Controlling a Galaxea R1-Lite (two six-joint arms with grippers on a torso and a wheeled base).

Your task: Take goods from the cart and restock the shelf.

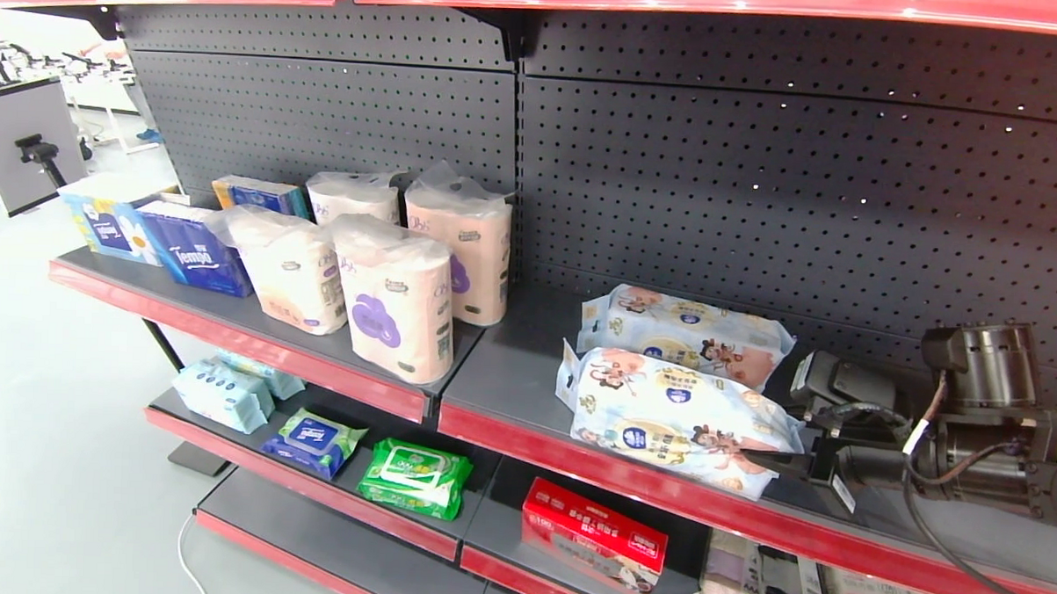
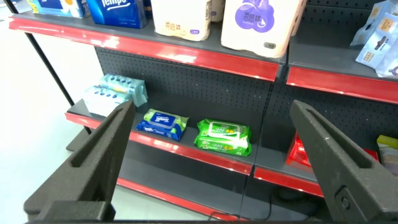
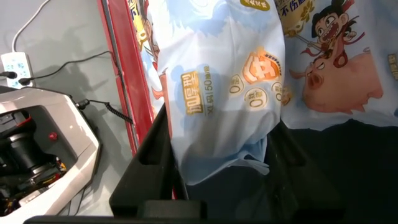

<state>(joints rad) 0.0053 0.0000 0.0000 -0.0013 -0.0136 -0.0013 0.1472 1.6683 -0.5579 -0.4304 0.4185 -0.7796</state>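
A pale blue cartoon-printed soft pack (image 1: 678, 416) lies on the middle shelf (image 1: 575, 461), right at its red front edge. My right gripper (image 1: 765, 456) comes in from the right and is shut on that pack's end. In the right wrist view the pack (image 3: 224, 93) is pinched between the two black fingers (image 3: 155, 149) of the right gripper (image 3: 217, 165). A second pack of the same kind (image 1: 685, 333) lies behind it against the pegboard. My left gripper (image 2: 211, 106) hangs open and holds nothing, facing the lower shelves.
Toilet-roll packs (image 1: 397, 292) and blue tissue packs (image 1: 192, 250) stand on the same shelf to the left. Below lie green wipes (image 2: 222, 135), blue wipes (image 2: 160, 123), pale blue packs (image 2: 115, 93) and a red box (image 1: 595, 532). Bare shelf lies right of the packs, under my right arm.
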